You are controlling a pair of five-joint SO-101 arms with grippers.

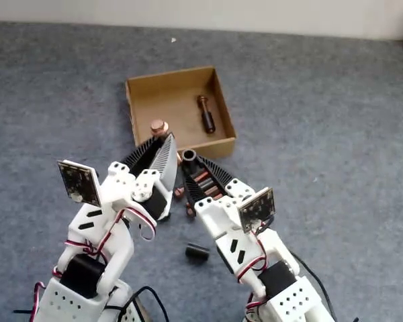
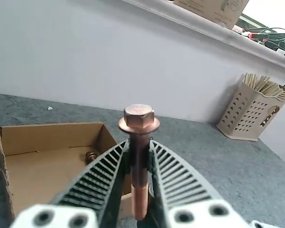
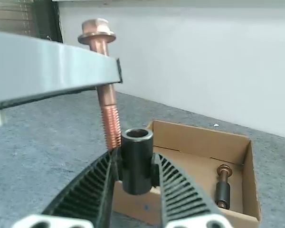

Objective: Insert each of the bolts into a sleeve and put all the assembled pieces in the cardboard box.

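Left end effector (image 2: 138, 142) grasps an upright bolt (image 2: 139, 118). Right end effector (image 3: 135, 154) grasps a sleeve (image 3: 136, 166) beside it. One assembled piece (image 1: 205, 114) lies in box (image 1: 164, 100).

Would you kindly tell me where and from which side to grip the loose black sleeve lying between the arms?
Probably across its middle, from straight above: the loose sleeve lies on its side on the carpet, so both curved flanks are free to pinch.

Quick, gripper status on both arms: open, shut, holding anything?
Left gripper: shut on the copper bolt, head up.
Right gripper: shut on the black sleeve, bore up.
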